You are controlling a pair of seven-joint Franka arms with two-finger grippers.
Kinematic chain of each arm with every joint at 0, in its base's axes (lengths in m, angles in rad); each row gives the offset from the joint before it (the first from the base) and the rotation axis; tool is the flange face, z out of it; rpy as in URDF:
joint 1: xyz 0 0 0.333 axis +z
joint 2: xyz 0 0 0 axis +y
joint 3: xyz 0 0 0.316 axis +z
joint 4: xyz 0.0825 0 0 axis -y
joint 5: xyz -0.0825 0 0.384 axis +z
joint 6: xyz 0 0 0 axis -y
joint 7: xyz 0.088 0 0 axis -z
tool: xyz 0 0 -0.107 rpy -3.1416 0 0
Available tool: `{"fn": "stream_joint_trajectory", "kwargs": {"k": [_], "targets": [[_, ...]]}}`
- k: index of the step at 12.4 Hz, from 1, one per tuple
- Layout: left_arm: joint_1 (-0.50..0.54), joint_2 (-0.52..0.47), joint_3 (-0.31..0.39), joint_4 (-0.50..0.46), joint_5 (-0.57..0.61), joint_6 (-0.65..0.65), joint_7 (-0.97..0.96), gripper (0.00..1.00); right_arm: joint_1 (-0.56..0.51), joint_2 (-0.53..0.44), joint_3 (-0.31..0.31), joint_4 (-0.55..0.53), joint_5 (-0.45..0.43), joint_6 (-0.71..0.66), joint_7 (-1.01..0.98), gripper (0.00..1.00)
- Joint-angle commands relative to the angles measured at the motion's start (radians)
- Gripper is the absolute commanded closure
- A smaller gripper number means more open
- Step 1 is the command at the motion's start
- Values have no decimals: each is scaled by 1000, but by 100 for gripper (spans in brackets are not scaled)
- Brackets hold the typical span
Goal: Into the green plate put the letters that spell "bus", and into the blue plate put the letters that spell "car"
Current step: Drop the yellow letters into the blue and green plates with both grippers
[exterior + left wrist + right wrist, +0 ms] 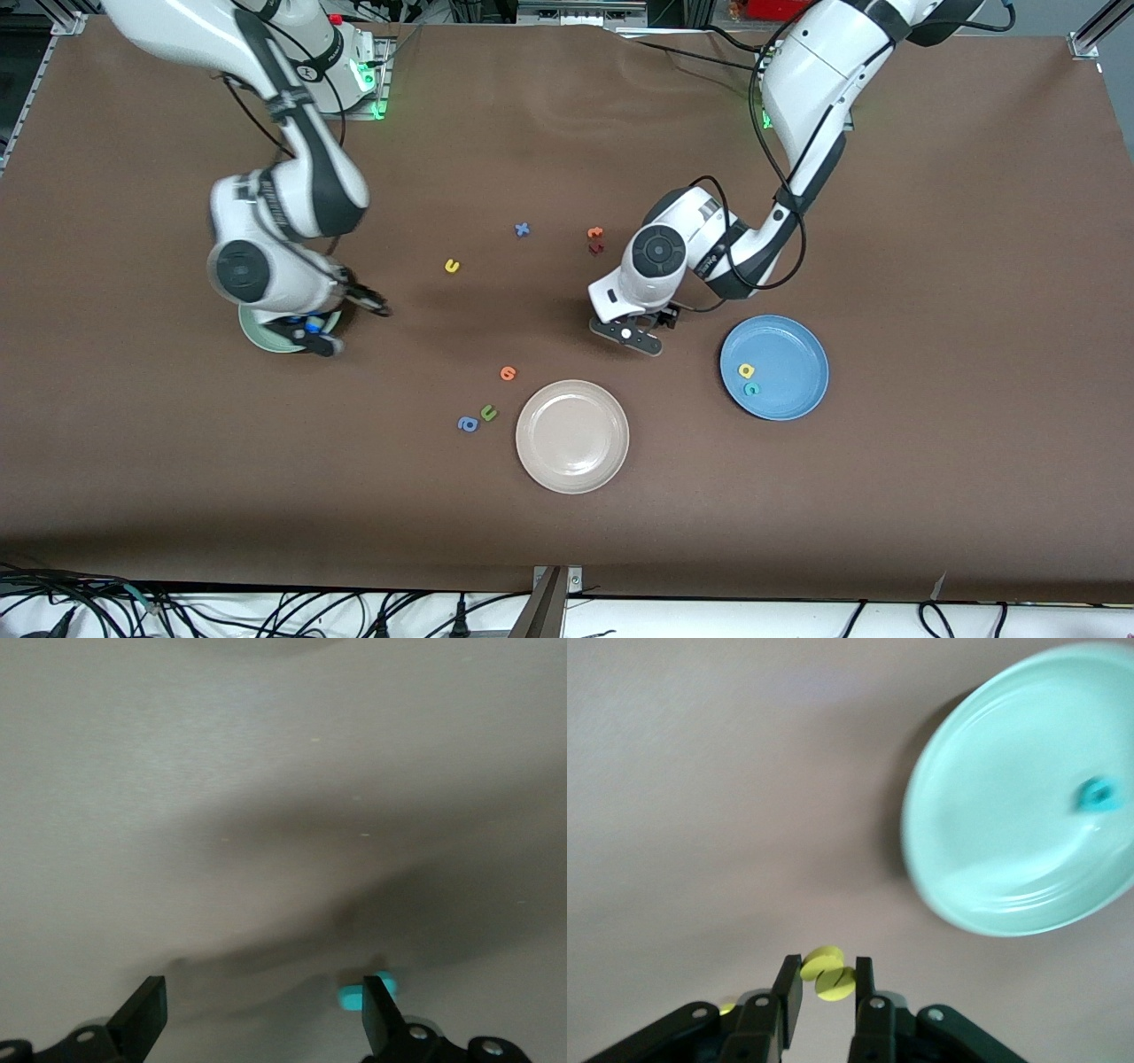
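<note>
— What could go wrong from here?

— A yellow letter (833, 983), taken to be the "s", is pinched between the narrowed fingers of the right gripper (827, 964). In the wrist view it is seen over bare table (886, 532), just beside the rim of the green plate (992, 859). If it were released there, it would be dropped outside the plate. So light a foam piece could also be left stuck to a pad.

— And the left gripper (264, 988)?

— Its fingers are spread wide, low over the table's middle. A teal letter (354, 997), probably the "r", is seen touching one finger, not centred. It could be pushed aside when the jaws are closed.

— What is held by the plates?

— A teal letter, the "b" (1099, 795), is seen in the green plate, toward the right arm's end. The yellow "a" (747, 370) and teal "c" (751, 388) are held by the blue plate (797, 341), toward the left arm's end. Nothing is seen in the beige plate (572, 436), nearer the front edge. The yellow "u" (452, 265) is not yet collected, mid-table.
</note>
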Motion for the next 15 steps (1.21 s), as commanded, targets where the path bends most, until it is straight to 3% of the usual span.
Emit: {"fn": "stream_joint_trajectory", "kwargs": {"k": [1, 5, 8, 9, 10, 11, 12, 15], "targets": [[-57, -18, 10, -9, -3, 7, -64, 3, -1, 23, -96, -18, 8, -14, -217, 80], [-84, 12, 15, -13, 119, 7, -164, 19, -29, 64, -122, -187, 13, 232, -354, 80], [-97, 19, 15, -6, 135, 7, -197, 32, -68, 86, -122, -192, 13, 256, -429, 77], [-97, 20, 15, 3, 134, 9, -199, 32, -75, 86, -122, -192, 13, 253, -446, 58], [-97, 22, 15, 5, 135, 11, -199, 32, -75, 84, -122, -190, 14, 248, -443, 16], [-97, 22, 15, 4, 135, 15, -199, 40, -75, 77, -122, -190, 14, 244, -438, 1], [-95, 22, 15, 5, 135, 15, -199, 52, -75, 64, -122, -182, 14, 221, -432, 1], [-91, 20, 15, 7, 135, 17, -197, 66, -72, -3, -93, -141, 66, 83, -354, 1]]}}
